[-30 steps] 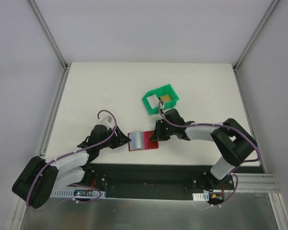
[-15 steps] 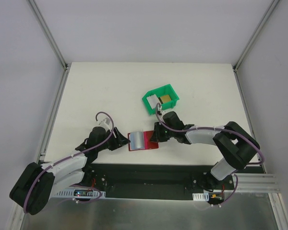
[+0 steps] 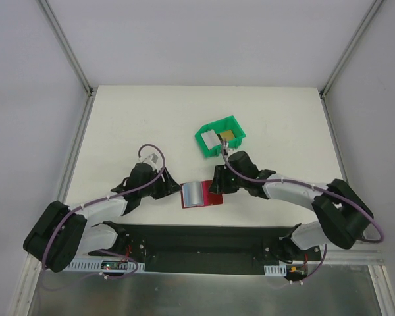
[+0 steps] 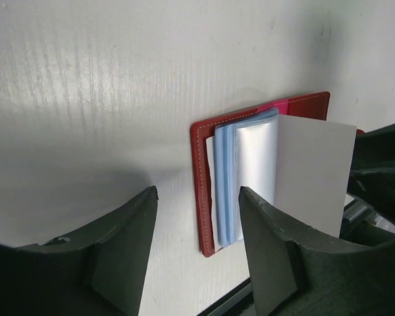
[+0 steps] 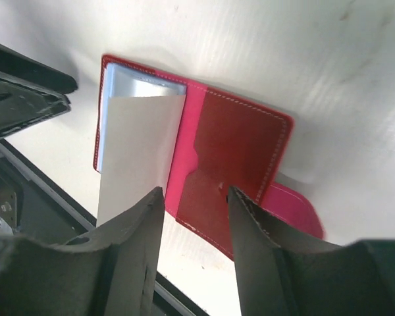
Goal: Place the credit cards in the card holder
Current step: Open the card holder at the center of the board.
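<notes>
The dark red card holder [image 3: 212,197] lies open near the table's front edge, pale blue-grey pockets [image 3: 193,194] on its left half. A whitish-grey credit card [image 4: 313,172] stands partly in those pockets; it also shows in the right wrist view [image 5: 135,161]. My left gripper [image 3: 174,189] is open and empty at the holder's left edge [image 4: 199,197]. My right gripper [image 3: 216,185] is open above the holder's red right half [image 5: 240,148], near the snap tab [image 5: 296,212]. More credit cards, one whitish [image 3: 212,137] and one golden [image 3: 229,135], lie in the bin.
A green plastic bin [image 3: 204,141] stands just behind the right gripper. The black base rail [image 3: 204,234] runs along the table's front edge, close under the holder. Metal frame posts stand at the far corners.
My left gripper is still at the holder's left edge. The right arm has stretched lower and flatter, its gripper still at the holder. The holder sits slightly further right.
</notes>
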`<action>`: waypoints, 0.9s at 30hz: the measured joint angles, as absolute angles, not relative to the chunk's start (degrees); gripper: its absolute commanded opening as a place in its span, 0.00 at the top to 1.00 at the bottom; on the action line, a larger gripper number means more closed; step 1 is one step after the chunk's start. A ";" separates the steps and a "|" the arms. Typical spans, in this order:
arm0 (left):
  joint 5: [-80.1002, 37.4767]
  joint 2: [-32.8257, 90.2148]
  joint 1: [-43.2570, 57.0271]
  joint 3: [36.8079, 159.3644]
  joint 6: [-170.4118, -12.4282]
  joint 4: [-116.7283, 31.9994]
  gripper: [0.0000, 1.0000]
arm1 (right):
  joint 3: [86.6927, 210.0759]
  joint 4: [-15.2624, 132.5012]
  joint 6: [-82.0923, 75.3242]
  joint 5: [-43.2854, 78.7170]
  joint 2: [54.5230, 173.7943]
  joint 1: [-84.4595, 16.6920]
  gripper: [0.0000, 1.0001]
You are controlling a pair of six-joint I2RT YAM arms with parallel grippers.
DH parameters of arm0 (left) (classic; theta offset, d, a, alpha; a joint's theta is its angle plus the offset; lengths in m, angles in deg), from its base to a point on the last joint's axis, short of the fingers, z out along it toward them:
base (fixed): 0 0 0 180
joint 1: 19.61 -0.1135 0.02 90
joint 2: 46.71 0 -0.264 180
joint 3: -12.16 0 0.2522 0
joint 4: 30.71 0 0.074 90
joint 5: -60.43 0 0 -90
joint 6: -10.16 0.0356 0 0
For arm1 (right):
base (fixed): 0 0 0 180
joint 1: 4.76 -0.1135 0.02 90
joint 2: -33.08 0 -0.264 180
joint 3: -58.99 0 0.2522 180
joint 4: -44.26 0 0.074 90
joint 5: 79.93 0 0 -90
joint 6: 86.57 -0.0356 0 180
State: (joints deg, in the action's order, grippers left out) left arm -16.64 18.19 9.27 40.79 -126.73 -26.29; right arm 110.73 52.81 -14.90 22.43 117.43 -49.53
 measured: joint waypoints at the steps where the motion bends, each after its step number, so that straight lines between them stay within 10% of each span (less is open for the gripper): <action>1: -16.62 19.20 9.27 41.34 -126.69 -26.03 0.47 | 110.44 53.51 -14.94 21.89 115.58 -48.94 0.49; 16: -13.21 26.87 9.31 43.11 -125.99 -18.58 0.48 | 109.04 58.41 -15.03 22.41 114.72 -44.26 0.44; 27: -11.31 30.80 9.64 43.48 -125.82 -13.97 0.51 | 109.13 52.00 -16.49 29.21 119.21 -44.11 0.69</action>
State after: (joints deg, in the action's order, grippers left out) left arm -11.31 30.80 9.64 43.48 -125.82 -13.97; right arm 109.13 52.00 -16.49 29.21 119.21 -44.11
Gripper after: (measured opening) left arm 0.492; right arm 0.400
